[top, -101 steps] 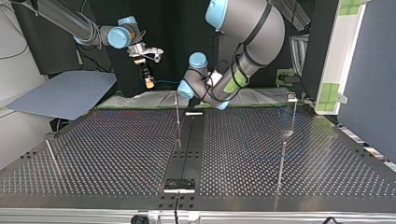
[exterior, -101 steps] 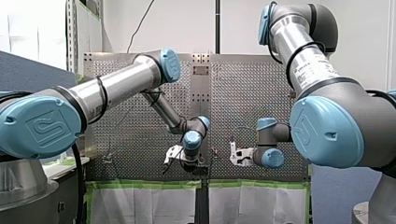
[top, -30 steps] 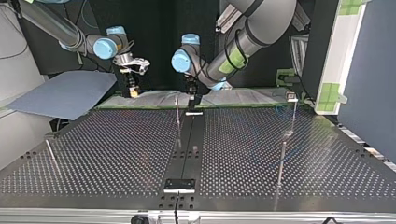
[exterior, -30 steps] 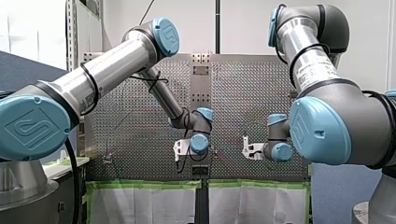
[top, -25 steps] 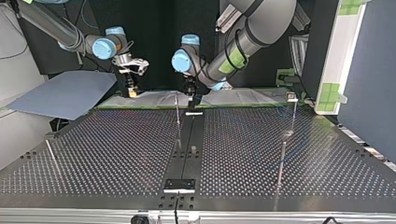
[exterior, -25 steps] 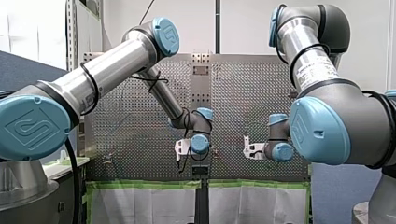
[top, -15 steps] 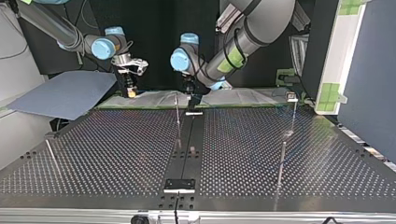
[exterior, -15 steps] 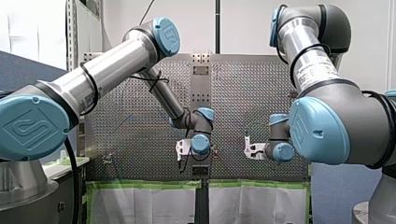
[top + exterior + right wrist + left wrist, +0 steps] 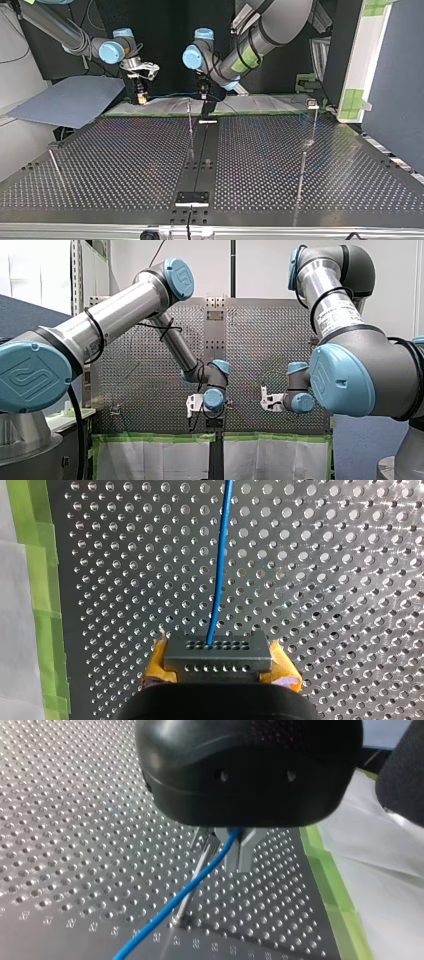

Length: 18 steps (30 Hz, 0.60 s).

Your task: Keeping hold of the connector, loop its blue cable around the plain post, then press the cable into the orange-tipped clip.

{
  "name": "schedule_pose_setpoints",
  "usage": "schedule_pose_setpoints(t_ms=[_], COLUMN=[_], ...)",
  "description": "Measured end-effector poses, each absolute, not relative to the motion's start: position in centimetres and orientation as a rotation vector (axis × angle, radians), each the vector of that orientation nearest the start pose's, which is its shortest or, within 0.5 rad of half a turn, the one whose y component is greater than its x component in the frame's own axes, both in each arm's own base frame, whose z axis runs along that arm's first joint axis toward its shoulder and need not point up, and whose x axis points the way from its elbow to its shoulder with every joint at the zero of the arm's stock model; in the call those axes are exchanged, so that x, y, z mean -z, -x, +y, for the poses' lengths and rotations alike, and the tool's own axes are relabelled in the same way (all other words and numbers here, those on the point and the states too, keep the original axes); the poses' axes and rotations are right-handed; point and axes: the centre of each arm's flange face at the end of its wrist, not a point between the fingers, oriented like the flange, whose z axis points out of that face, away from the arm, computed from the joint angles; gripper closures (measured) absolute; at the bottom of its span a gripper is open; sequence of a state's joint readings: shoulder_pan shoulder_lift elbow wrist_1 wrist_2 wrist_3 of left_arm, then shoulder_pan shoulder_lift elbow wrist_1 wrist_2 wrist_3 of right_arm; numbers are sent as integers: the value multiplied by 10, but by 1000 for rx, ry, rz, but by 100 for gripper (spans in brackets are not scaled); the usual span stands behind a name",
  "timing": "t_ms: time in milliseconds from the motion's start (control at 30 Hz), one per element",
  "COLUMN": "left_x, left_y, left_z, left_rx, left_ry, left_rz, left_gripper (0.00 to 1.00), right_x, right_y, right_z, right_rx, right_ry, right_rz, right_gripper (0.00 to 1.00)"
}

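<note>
Your right pincer (image 9: 218,666) is closed on the connector (image 9: 218,652), with its yellow pads (image 9: 282,669) gripping both ends. It sits raised off the surface (image 9: 125,165), well apart from the post (image 9: 190,127). The cable (image 9: 219,565) runs straight out of the connector toward that post. Your left pincer (image 9: 226,855) hangs right beside the post's top, drawn narrow around the cable. The cable passes between its metal fingers (image 9: 244,856) and slants down across the post, touching it or very nearly so. I judge the loop not yet made, so the sweep round the post is the step in hand. Watch the stretch between the two pincers, because it looks almost straight, with little slack. If the left arm circles the post faster than cable can feed, the pull goes to the connector, which could twist or slide out of the pads. If the left pincer rides too high, the cable may pass over the post's top and no loop will hold. If it goes too low or too tight to the post, the fingers could strike the post and bend it. A loose hold there would let the cable run through and sag. I cannot pick out the clip in these views, so find it before you commit to a direction round the post.
</note>
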<state>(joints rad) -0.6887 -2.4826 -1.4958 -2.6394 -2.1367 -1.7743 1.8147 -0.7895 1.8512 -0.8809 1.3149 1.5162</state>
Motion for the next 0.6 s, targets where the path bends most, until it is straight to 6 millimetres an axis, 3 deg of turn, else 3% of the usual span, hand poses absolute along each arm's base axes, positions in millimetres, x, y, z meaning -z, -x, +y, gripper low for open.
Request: schedule_pose_setpoints(t_ms=[333, 600], left_x=[-5, 7], left_y=[-453, -462], left_z=[-471, -464], left_rx=[129, 145], left_ry=[-92, -88], left_rz=[1849, 1866], left_gripper=[100, 100], right_x=[13, 15], right_y=[-290, -288], right_z=[-508, -510], right_rx=[-1430, -1436], right_ry=[-1749, -1738], right_rz=[-1021, -1024], right_gripper=[100, 100])
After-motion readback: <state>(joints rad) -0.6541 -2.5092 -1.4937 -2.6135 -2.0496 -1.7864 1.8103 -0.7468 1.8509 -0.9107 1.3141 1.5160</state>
